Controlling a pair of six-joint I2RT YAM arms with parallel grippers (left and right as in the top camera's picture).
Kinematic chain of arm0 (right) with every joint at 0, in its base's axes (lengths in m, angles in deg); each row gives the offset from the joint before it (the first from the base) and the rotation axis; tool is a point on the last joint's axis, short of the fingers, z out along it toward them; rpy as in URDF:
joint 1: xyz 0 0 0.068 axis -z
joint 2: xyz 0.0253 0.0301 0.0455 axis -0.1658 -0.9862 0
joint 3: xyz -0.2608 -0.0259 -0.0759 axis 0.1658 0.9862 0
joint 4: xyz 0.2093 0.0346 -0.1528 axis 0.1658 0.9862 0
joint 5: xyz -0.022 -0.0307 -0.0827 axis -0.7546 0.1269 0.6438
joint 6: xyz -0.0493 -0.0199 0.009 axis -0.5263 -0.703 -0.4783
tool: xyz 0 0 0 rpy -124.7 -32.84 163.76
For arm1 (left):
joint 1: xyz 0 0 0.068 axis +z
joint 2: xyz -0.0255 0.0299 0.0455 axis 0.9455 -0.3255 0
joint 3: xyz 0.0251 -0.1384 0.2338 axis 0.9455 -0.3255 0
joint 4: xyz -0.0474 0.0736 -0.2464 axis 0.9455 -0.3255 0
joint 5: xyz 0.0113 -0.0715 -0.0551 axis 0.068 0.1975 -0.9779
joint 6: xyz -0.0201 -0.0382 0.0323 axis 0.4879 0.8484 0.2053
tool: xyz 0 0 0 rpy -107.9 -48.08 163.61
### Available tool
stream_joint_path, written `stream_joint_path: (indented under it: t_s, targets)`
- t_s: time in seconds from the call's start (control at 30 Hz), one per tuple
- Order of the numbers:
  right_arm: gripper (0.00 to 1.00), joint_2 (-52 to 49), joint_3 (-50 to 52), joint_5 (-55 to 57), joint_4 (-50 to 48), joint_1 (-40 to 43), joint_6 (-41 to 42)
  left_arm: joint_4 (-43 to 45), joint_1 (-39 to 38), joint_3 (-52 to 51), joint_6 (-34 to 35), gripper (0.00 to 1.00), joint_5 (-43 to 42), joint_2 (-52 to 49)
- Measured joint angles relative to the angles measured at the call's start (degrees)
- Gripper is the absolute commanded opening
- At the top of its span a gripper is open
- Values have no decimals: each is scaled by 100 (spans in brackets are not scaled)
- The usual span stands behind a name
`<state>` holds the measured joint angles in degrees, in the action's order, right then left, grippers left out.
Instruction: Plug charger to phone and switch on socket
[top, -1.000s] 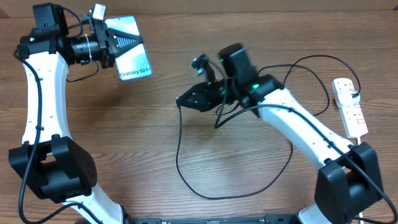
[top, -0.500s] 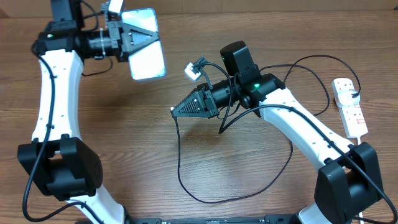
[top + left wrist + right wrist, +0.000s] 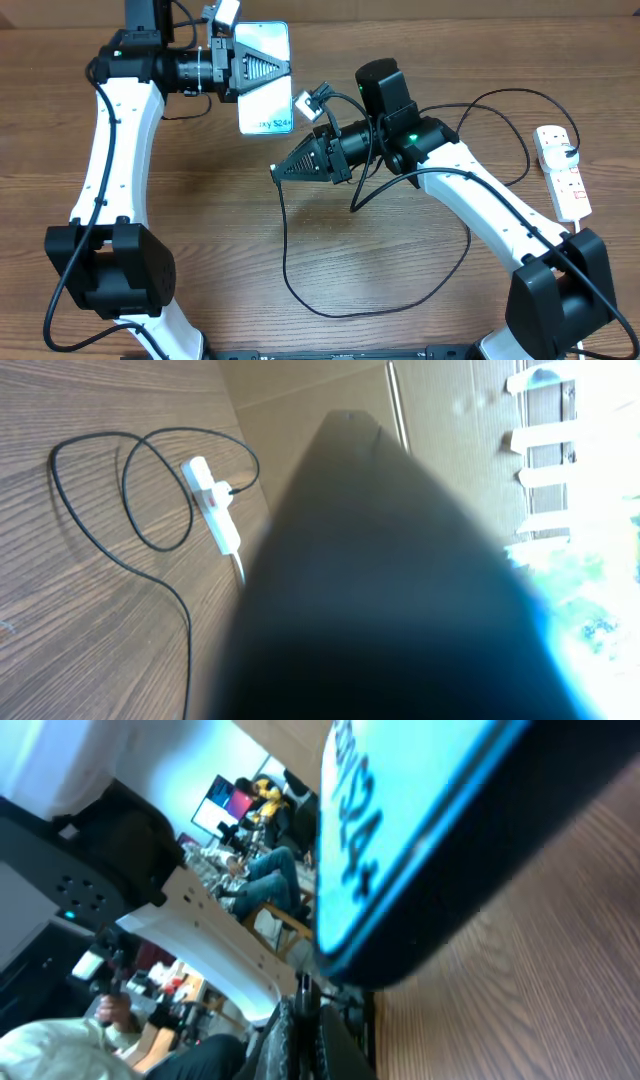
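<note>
The wooden surface (image 3: 200, 240) spreads under both arms. The left arm (image 3: 110, 150) reaches to the far side, and the left jaws are clenched on the phone (image 3: 268, 108), holding it up off the surface with its lit screen facing the overhead camera and the "Galaxy S24" text at its near end. The right arm (image 3: 480, 195) stretches leftward, and the right jaws are clenched on the connector end of the charger (image 3: 330, 314), their tip just below the phone's near edge and apart from it. The socket (image 3: 562, 172) lies at the right edge of the surface. From the right jaws the black cable drops, loops wide across the surface, and runs to its plug (image 3: 572, 152), seated in the socket
</note>
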<state>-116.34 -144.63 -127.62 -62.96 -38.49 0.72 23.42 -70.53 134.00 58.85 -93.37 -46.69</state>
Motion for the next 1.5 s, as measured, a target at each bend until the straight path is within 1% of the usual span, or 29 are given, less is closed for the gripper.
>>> stream_joint_path:
  t_s: [0.13, 0.33, 0.5, 0.7, 0.97, 1.27, 1.5]
  targets:
    - [4, 0, 2, -173, -608, 7, 452, 0, 0, 0, -22, 4, 0, 0]
    - [4, 0, 4, -251, -988, 50, 892, -17, -2, 0, -24, 4, 2, 0]
    - [4, 0, 4, -243, -1075, 118, 1080, -17, -39, 0, -22, 4, 2, 0]
    - [4, 0, 4, 42, -1115, 129, 1311, -15, -131, 0, -26, 4, 20, -2]
    - [4, 0, 7, 96, -1154, 127, 1423, -2, -131, 0, -87, 4, 11, -2]
    - [4, -2, 83, 50, -1742, 127, 1878, 17, -107, 11, -107, 4, -85, -2]
    - [4, -2, 83, 138, -1779, 122, 2057, 48, -87, 22, -111, 4, -76, -2]
